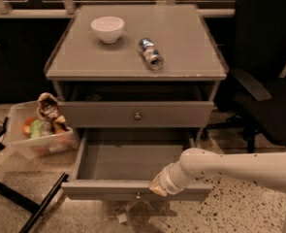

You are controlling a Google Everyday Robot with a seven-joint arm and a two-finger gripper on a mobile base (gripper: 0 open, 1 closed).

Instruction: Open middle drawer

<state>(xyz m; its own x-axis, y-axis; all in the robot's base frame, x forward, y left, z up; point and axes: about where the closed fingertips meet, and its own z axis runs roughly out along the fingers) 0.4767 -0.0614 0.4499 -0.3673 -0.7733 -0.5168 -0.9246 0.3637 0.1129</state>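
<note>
The middle drawer (133, 161) is pulled far out of the grey cabinet, and its plain grey inside is bare. Its flat front (99, 190) faces me, with a small round knob (138, 195) at the centre. My white arm reaches in from the right. My gripper (157, 187) is at the drawer front's top edge, just right of the knob. Most of the gripper is hidden behind its own wrist.
Above it, another grey drawer front (94, 114) with a knob (137, 115) stands nearly shut. A white bowl (107, 28) and a lying can (150, 54) are on the cabinet top (191, 42). A clear bin of snacks (38, 130) sits at the left and a black office chair (268, 91) at the right.
</note>
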